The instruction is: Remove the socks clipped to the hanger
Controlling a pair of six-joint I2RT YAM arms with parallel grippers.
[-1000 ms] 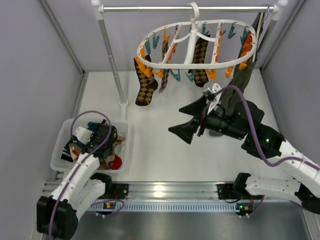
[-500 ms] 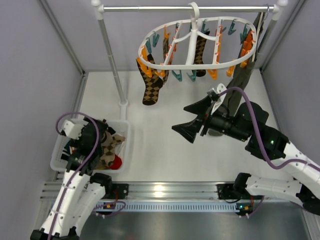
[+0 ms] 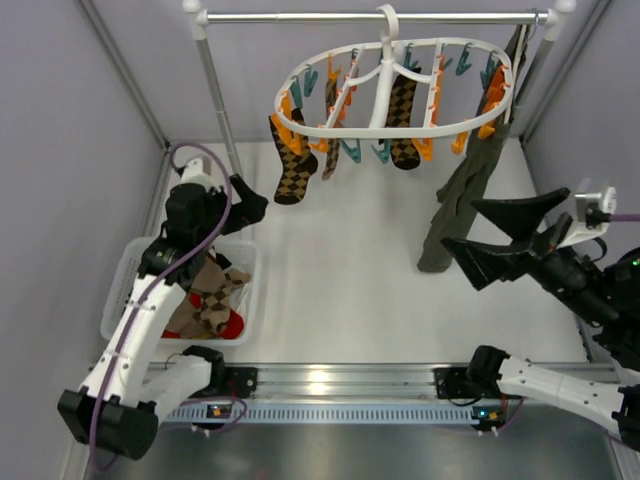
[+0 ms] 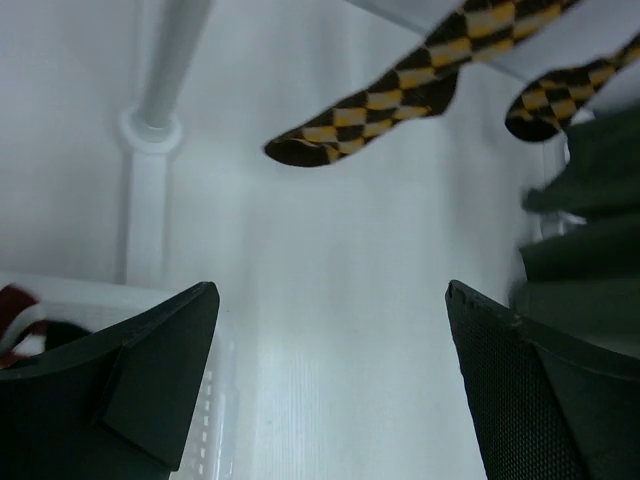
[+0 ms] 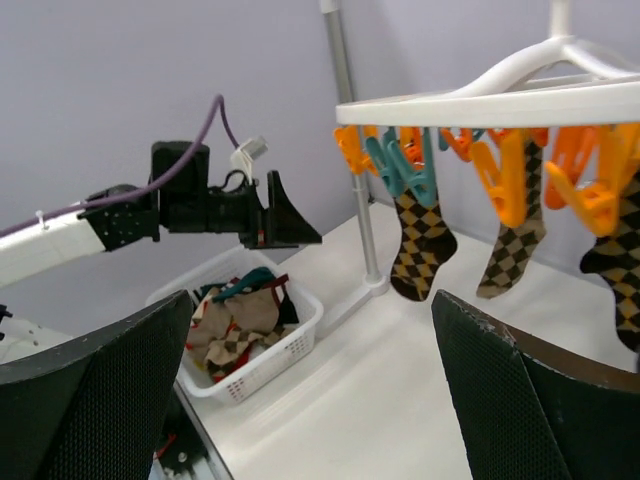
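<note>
While argyle socks point(image 3: 292, 172) hang clipped to the hanger point(image 3: 385, 85), both arms hold nothing.
Jaws wide: left gripper point(image 3: 245, 205) by the rail post point(image 3: 225, 130), right gripper point(image 3: 462, 228) near the olive garment point(image 3: 465, 185).

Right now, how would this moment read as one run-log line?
left hand: open, empty, near argyle sock | right hand: open, empty, near olive garment | hanger: socks clipped | basket: more socks

Socks point(image 3: 292, 165) hang from the hanger point(image 3: 383, 95) on the rail point(image 3: 300, 17); basket point(image 3: 116, 305) sits front-left.
</note>
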